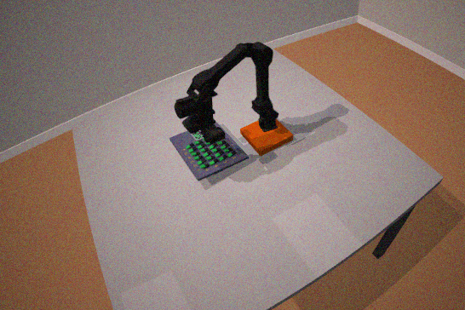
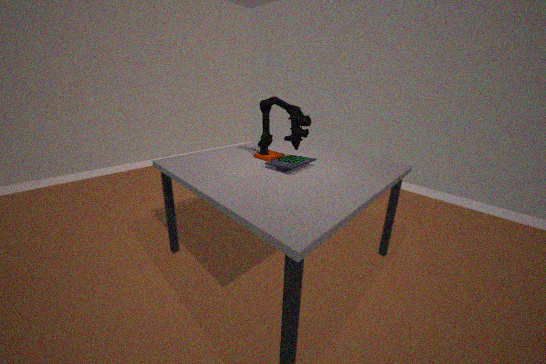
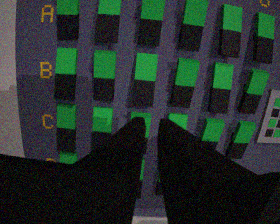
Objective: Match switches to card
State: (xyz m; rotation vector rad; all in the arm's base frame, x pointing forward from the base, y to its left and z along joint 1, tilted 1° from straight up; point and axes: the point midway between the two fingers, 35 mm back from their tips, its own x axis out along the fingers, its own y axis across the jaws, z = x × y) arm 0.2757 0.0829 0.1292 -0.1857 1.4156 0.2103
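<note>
1. Evidently these switches (image 1: 203, 166) (image 2: 295, 159) (image 3: 146, 66) are for pressing rather than grasping: light, stiff little rockers, I'd judge, pivoting in a panel (image 1: 180, 141) (image 2: 285, 169) (image 3: 31, 30) that should be firm underneath.
2. Contact belongs on the outer part of a raised half, straight down; pushing near the middle may not tip it, and a sideways drag could slip or catch a neighbour.
3. Nothing looks especially fragile, though excess force could strain a pivot or shift the panel.
4. Each switch is a narrow block, half bright green, half dark grey, set in neat rows with amber lettering beside them; A, B and C read clearly from the wrist.
5. The panel is slate blue and lies on the table (image 1: 170, 216) (image 2: 250, 189), just beside the arm's orange base (image 1: 261, 148) (image 2: 260, 156). Its pale, checkered card (image 1: 198, 135) (image 3: 271, 135) is cut off in the wrist view.
6. The gripper (image 1: 215, 135) (image 2: 296, 147) (image 3: 151, 128) is above the grid, nearly closed, a slim gap between its tips, gripping nothing.
</note>
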